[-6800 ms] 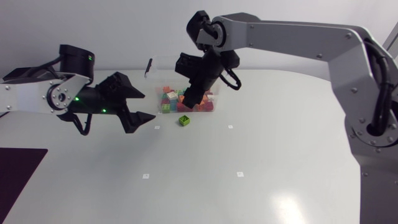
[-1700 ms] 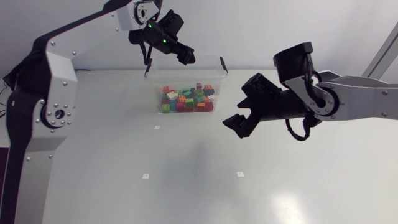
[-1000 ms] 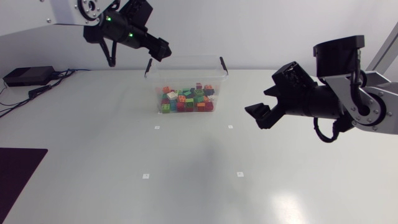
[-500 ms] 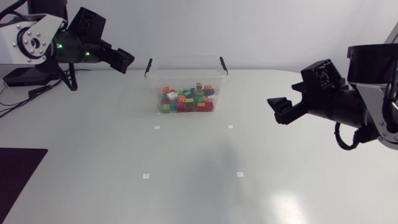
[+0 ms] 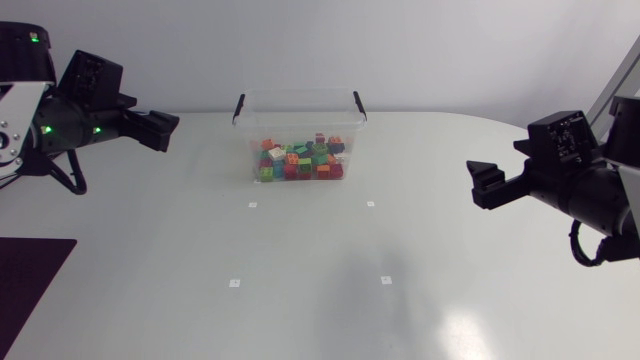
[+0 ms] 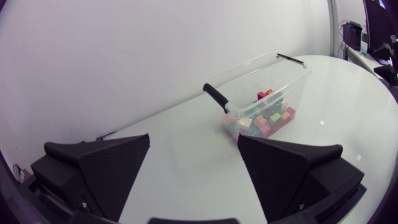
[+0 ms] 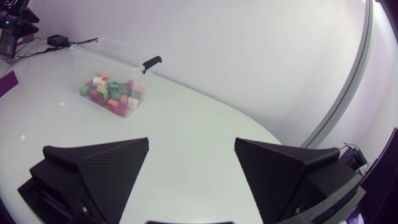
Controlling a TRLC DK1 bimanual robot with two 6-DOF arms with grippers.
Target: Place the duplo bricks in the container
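**Packed, arms still moving**

Coloured duplo bricks heaped inside the clear container at far centre, so seemingly nothing left to pick. Spread wide and empty: left gripper at far left, right gripper at right, both still moving, well apart from it

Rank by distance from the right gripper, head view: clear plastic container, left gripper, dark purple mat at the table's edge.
From the right gripper:
1. Clear plastic container, mid-table at the back.
2. Left gripper, past the container on the left side.
3. Dark purple mat, front left corner, farthest.
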